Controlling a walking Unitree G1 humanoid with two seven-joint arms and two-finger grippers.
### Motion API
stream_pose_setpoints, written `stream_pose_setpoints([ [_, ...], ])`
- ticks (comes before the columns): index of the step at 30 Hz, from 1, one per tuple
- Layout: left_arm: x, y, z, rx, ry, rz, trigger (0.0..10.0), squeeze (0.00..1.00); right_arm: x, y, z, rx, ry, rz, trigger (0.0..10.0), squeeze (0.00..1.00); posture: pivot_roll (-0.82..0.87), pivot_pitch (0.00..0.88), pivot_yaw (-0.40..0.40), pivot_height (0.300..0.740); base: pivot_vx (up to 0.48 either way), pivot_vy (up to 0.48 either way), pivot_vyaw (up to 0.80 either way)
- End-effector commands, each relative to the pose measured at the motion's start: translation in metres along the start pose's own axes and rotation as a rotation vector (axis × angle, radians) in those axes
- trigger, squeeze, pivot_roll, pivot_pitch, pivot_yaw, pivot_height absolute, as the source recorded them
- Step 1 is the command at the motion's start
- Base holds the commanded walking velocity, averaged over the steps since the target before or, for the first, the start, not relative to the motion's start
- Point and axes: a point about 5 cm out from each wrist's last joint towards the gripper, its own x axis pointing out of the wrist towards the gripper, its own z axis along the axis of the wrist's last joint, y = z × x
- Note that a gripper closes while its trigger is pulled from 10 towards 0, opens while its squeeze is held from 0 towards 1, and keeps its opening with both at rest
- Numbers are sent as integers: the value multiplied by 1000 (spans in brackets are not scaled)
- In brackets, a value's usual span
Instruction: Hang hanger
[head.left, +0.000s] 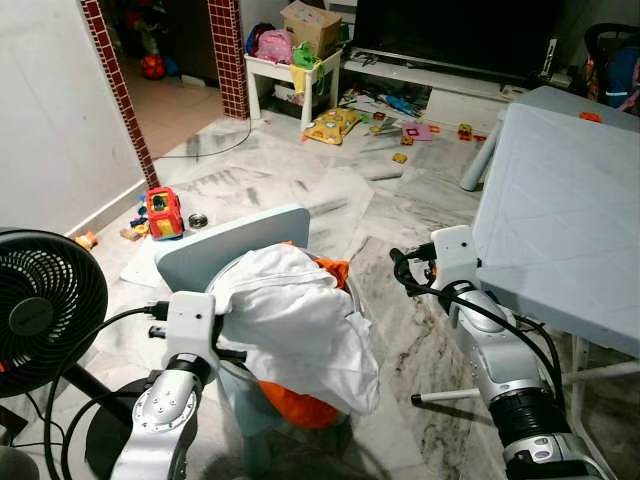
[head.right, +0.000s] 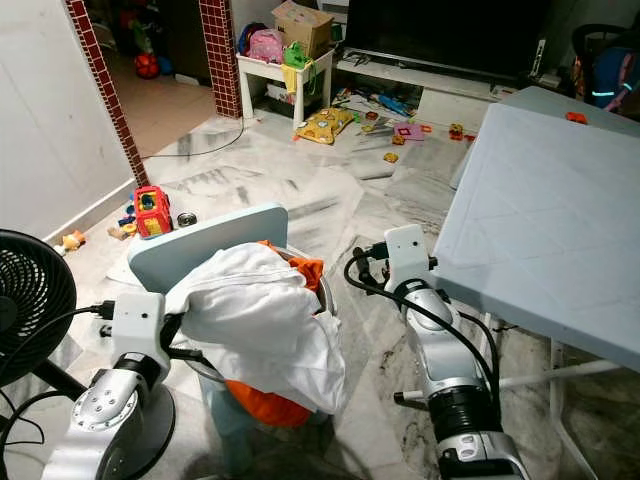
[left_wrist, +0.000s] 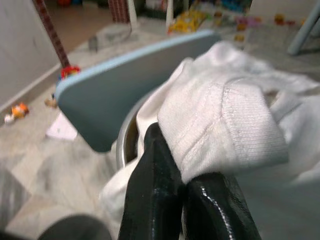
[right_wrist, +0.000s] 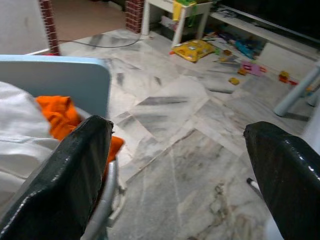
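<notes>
— Laundry sits nearest: a white garment (head.left: 295, 320) heaped over an orange cloth (head.left: 335, 270) in a metal basin (left_wrist: 125, 145), with a pale blue chair back (head.left: 215, 250) behind it. What flanks it?

— A black fan (head.left: 40, 300) on the robot's left, a light blue counter (head.left: 570, 230) on its right, its edge just beside the right arm.

— And the hands?

— The left hand (left_wrist: 172, 175) is clenched on a fold of the white garment, fingers (left_wrist: 150, 195) pressed together. The right hand (right_wrist: 175, 165) is spread wide, grasping nothing, over marble floor (right_wrist: 190, 145) beside the basin.

— Further off?

— A red toy (head.left: 164, 212) by the wall, scattered toys, a small white table (head.left: 290, 80) and a white TV stand (head.left: 450, 70).

— The hanger?

— I cannot make one out; the basin's contents lie mostly buried under the garment.
</notes>
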Motion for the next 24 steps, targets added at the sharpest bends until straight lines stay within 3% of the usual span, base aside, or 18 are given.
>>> stream_pose_setpoints([
  [1,-2,-3,5,-10,4,-24,10000,0,2,1,10,-1,-25,10,10000,0,31,27,-50,740,0,0,0],
  [2,-2,-4,5,-6,12,-35,10000,216,1,1,10,-1,-24,11,10000,0,30,28,-49,740,0,0,0],
  [3,-3,-5,5,-11,19,-41,10000,1000,1,0,10,1,-22,12,10000,0,26,31,-46,740,0,0,0],
  [5,-3,-6,5,-25,20,-40,10000,1000,0,0,9,1,-21,12,10000,0,26,31,-46,740,0,0,0],
  [9,-4,-13,8,24,34,-81,10000,1000,-2,-2,7,-1,-10,8,10000,0,18,36,-44,740,0,0,0],
  [10,-5,-15,11,54,31,-94,10000,235,-3,-3,6,-3,-7,9,10000,0,17,39,-47,740,0,0,0],
  [11,-7,-16,12,65,33,-100,10000,0,-3,-3,7,-4,-6,9,10000,0,17,40,-48,740,0,0,0],
  [24,-26,-18,24,203,0,-83,10000,0,1,-2,11,-20,-5,26,10000,0,30,46,-55,740,0,0,0],
])
